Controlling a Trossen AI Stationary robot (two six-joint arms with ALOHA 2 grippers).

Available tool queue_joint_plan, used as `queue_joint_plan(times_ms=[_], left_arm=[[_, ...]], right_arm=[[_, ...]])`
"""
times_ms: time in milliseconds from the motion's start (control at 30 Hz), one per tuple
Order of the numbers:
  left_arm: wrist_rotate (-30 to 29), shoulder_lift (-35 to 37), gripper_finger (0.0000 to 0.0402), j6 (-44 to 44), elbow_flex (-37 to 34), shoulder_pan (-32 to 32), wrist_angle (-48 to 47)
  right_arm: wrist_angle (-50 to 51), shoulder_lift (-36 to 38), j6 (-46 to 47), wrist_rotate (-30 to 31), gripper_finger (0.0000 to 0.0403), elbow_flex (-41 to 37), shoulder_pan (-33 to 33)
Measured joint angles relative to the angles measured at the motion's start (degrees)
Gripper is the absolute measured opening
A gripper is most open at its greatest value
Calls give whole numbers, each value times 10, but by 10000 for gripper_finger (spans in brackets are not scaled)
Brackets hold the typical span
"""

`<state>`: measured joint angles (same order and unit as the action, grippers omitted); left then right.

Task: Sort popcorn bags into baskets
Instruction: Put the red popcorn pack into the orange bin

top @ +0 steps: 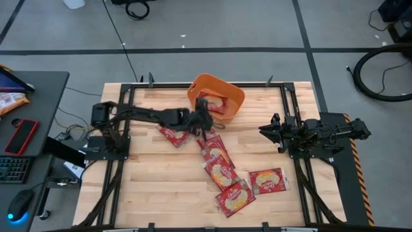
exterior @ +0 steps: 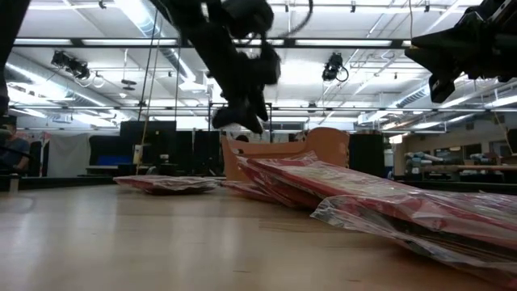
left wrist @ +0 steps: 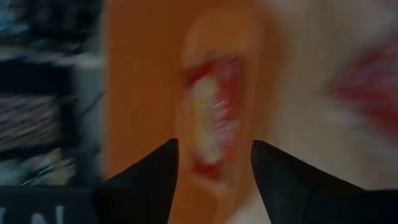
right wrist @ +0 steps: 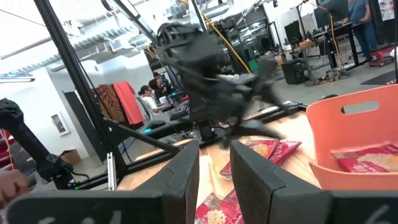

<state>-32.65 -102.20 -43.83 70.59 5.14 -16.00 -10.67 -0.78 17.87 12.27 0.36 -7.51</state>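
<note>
Left gripper [top: 205, 120] hangs above the table just beside the near wall of the orange basket [top: 226, 86], fingers [left wrist: 152, 177] spread apart with nothing between them; in the left wrist view, blurred, the gap between them frames the basket [left wrist: 143, 81] and the red bag inside it [left wrist: 208, 118]. In the low view the left gripper [exterior: 242, 113] is up off the table, in front of the basket [exterior: 323, 145]. The basket is a bright orange plastic tub, rectangular with rounded corners, solid walls, a slot handle in the end wall seen from the right wrist view [right wrist: 354, 124]; it sits at the far middle of the table [top: 154, 193]. One popcorn bag [top: 214, 103] lies flat inside it: red, cream-yellow popcorn picture, white edging. Six more bags lie on the table: one [top: 174, 135] near the left arm, just beside the gripper, then a loose overlapping chain running toward the near edge [top: 215, 149], [top: 221, 172], [top: 234, 197], and one [top: 267, 181] to the right of the chain. All flat red rectangular packets, glossy clear edges visible up close in the low view [exterior: 388, 206]. Right gripper [top: 270, 129] waits at the right side of the table, raised, fingers [right wrist: 183, 177] a narrow gap apart, holding nothing.
</note>
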Motion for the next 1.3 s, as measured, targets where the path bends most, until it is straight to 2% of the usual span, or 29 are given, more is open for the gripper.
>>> queue_joint_plan(times_ms=[100,167,267,467,567,733,900,1100,1233,1300], left_arm=[[80,17,198,50,0,-29,-67],[95,17,193,76,0,-48,-100],[98,15,188,111,0,-71,-168],[101,8,188,166,-31,-111,-193],[77,8,188,187,-52,-124,-244],[75,8,188,274,-88,-125,-341],[29,12,187,344,-137,-141,-370],[-45,12,187,365,-207,-155,-345],[-128,12,187,387,-231,-156,-330],[-136,12,187,388,-233,-156,-320]], right_arm=[[0,0,0,0,96,0,0],[0,0,0,0,96,0,0],[-2,0,0,0,96,0,0],[-4,-1,0,0,96,0,0],[-3,-1,0,0,96,0,0],[-5,-1,0,0,96,0,0],[-4,-1,0,0,96,0,0],[-4,-1,0,0,96,0,0],[-4,-1,0,0,96,0,0],[-4,-1,0,0,96,0,0]])
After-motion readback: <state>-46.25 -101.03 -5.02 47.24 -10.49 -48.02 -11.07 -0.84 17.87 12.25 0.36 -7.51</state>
